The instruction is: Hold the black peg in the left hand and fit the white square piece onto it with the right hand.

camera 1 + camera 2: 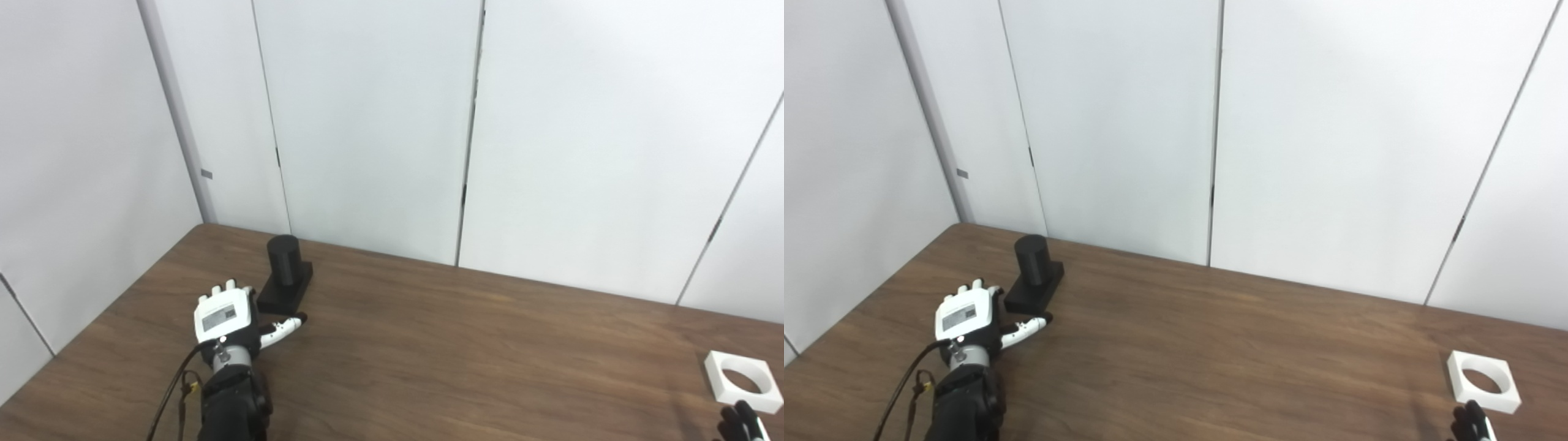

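Left hand is low over the wooden table, back of the hand facing up, its forearm coming in from the bottom left. The fingers point away toward the back wall and are hidden past the knuckles, while the thumb sticks out to the right, clearly spread. The hand holds nothing; it looks open, though with the fingers curled out of sight I can't be fully sure how wide. A dark cable loops along the left wrist.

Just beyond that hand is the black peg, an upright cylinder on a flat black base that rests on the table near the back left corner. The base's near edge lies right at the hand's fingers and just above the thumb; whether they touch cannot be told from here. Peg not gripped, not lifted.

Over on the far right, the white square piece lies flat on the table, its round hole facing up, well apart from the peg. Right hand only peeks in at the bottom edge, dark fingertips just below the white piece and near it; too little shows to say whether it is spread or closed. Nothing lies on the table between the two parts. Pale wall panels stand behind the table.
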